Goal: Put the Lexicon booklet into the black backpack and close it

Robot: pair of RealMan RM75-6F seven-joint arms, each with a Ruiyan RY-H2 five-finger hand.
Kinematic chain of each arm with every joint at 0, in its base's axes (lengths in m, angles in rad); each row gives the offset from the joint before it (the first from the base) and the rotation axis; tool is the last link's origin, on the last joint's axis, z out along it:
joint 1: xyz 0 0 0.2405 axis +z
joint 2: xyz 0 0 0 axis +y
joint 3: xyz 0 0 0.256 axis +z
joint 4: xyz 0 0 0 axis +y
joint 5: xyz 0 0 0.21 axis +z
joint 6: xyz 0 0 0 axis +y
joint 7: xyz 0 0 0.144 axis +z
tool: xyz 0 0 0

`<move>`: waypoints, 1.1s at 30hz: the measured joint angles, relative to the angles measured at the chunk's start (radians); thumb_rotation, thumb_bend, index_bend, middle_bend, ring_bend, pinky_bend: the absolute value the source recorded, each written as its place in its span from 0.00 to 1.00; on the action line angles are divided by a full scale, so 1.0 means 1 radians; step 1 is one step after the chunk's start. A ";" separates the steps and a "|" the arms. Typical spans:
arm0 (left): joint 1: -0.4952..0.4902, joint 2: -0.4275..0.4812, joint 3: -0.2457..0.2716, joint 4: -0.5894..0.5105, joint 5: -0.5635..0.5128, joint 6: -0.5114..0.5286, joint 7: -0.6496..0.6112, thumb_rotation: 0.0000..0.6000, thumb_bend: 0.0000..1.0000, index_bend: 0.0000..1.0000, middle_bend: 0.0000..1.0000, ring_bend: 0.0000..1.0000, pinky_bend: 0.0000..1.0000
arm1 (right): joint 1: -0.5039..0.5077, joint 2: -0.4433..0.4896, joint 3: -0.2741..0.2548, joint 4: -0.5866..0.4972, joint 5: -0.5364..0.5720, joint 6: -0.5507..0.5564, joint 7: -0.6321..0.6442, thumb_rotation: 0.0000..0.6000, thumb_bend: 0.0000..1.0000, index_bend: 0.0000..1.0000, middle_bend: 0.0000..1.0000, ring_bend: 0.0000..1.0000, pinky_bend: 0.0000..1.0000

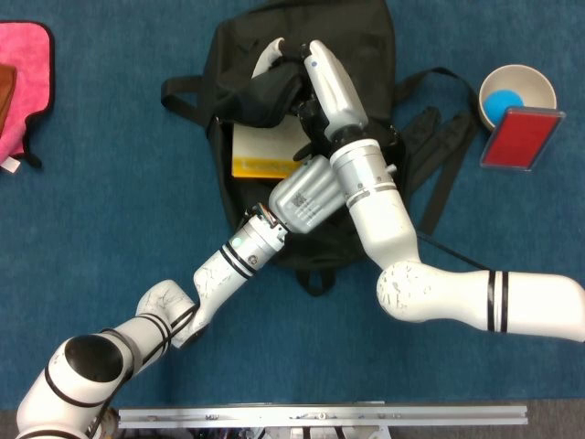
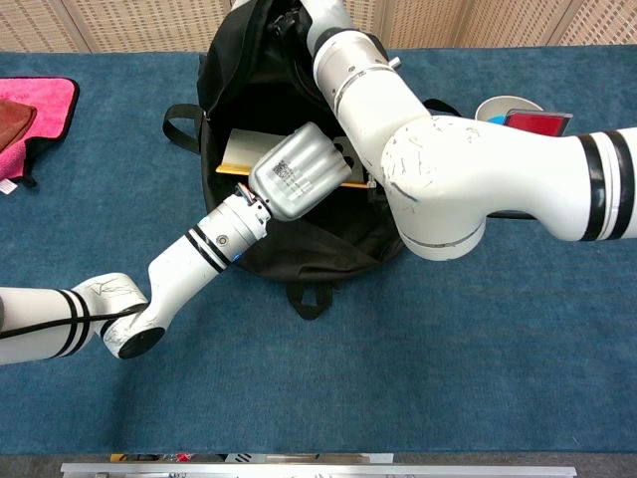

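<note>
My right robot hand (image 1: 291, 66) is up at the top of the one black backpack (image 1: 366, 37), fingers clamped on a bunched fold of the opening flap, holding it lifted. My left robot hand (image 1: 306, 192) is reaching in under that, silver back facing up. Its fingers are buried under my right forearm in both views, so I honestly can't tell if they're apart or closed, or whether they're touching the booklet.

The single Lexicon booklet (image 1: 260, 151) is lying flat inside the bag's mouth, cream cover with a yellow strip along its near edge, just beside my left robot hand and partly tucked under the lifted flap. From the chest view you see it as a pale slab (image 2: 242, 151) sitting in the opening, bag still wide open.

The backpack lies on the blue counter (image 1: 110, 238), with its two shoulder straps (image 1: 439, 155) trailing off to my right side and a loop handle (image 1: 317, 279) at the near end.

Further out: one small bowl (image 1: 539, 84) with a blue thing (image 1: 502, 99) inside, one red flat box (image 1: 521, 139) touching the bowl's near side. Way over on the other edge there's one pink cloth (image 1: 23, 69) with something brown (image 1: 5, 90) on it.
</note>
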 measured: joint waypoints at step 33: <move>0.273 0.310 0.020 -0.844 -0.178 0.030 0.526 1.00 0.00 0.15 0.31 0.31 0.43 | -0.033 0.057 -0.033 -0.024 0.003 -0.030 0.017 1.00 1.00 0.71 0.61 0.63 0.85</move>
